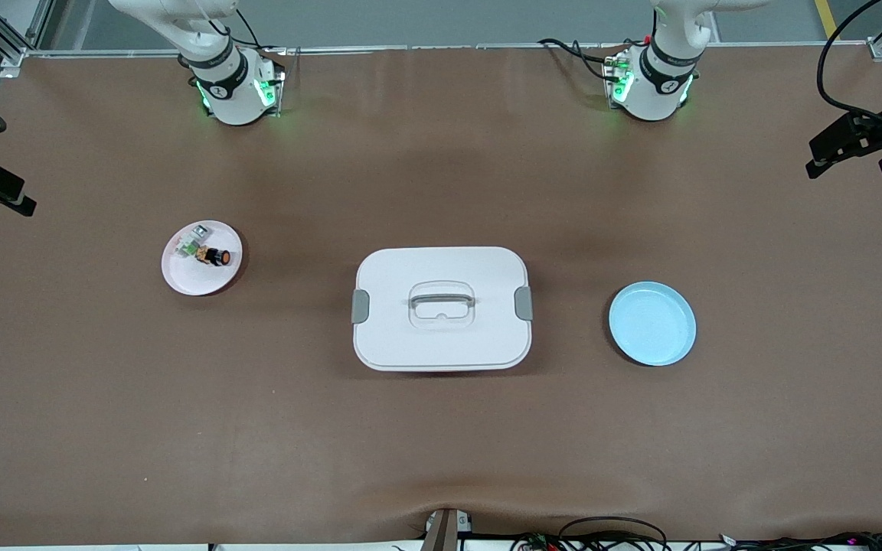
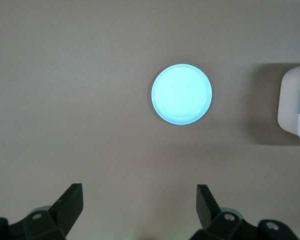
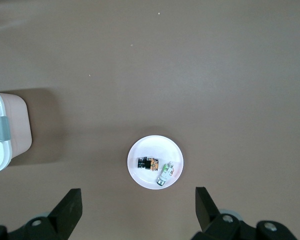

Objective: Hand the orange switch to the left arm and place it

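The orange switch (image 1: 215,256) lies on a small pink-white plate (image 1: 188,279) toward the right arm's end of the table, beside a small green-and-silver clear part (image 1: 193,240). The right wrist view shows the switch (image 3: 147,163) on that plate (image 3: 145,147) far below my right gripper (image 3: 138,205), which is open and empty, high over bare table. My left gripper (image 2: 140,202) is open and empty, high above the table by the light blue plate (image 2: 182,94). The white box (image 1: 441,306) stands in the table's middle. Both grippers show in the front view.
The light blue plate (image 1: 652,322) is empty, toward the left arm's end. The box's ends show in the left wrist view (image 2: 296,105) and the right wrist view (image 3: 5,130). Both arm bases stand along the table's back edge. My black grippers stick in at both table ends.
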Controlling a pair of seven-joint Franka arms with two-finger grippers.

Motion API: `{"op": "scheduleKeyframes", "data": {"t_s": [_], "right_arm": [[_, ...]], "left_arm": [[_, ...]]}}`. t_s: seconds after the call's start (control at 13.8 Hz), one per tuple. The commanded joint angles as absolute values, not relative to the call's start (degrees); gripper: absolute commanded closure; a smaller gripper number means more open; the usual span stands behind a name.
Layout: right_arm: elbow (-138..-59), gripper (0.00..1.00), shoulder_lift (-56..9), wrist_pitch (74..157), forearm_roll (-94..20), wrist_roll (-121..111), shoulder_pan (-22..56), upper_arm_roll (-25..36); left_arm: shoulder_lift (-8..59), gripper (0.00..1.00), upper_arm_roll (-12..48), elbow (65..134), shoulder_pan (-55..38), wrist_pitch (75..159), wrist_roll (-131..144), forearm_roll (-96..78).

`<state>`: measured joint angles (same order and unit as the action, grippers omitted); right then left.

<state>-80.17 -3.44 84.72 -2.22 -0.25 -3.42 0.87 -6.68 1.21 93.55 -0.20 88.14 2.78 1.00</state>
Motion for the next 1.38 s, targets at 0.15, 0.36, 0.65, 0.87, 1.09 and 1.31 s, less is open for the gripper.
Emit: {"op": "scheduleKeyframes", "data": {"t_s": [0.15,0.36,0.65,0.87,1.09,1.31], "right_arm": [[-80.24,0.00,-3.16,85.25,-2.29,0.18,-3.87,0.53],[-80.24,0.00,-3.16,85.43,-2.29,0.26,-3.87,0.53],[-80.24,0.00,-3.16,85.69,-2.29,0.18,-3.78,0.53],[-80.24,0.00,-3.16,85.78,-2.20,0.18,-3.78,0.53],[-80.24,0.00,-3.16,85.78,-2.20,0.18,-3.69,0.53],[-80.24,0.00,-3.16,85.96,-2.20,0.18,-3.60,0.53]], "left_arm": [[-6.59,0.00,1.32,92.81,0.53,88.33,1.41,1.85],[-6.50,0.00,1.32,92.81,0.70,88.33,1.41,1.85],[-6.50,0.00,1.32,92.90,1.58,88.24,1.23,1.67],[-6.50,0.00,1.41,92.99,1.58,88.07,1.32,1.67],[-6.50,0.00,1.41,92.99,1.58,88.15,1.23,1.67],[-6.50,0.00,1.41,92.81,1.67,88.15,1.32,1.58]]}}
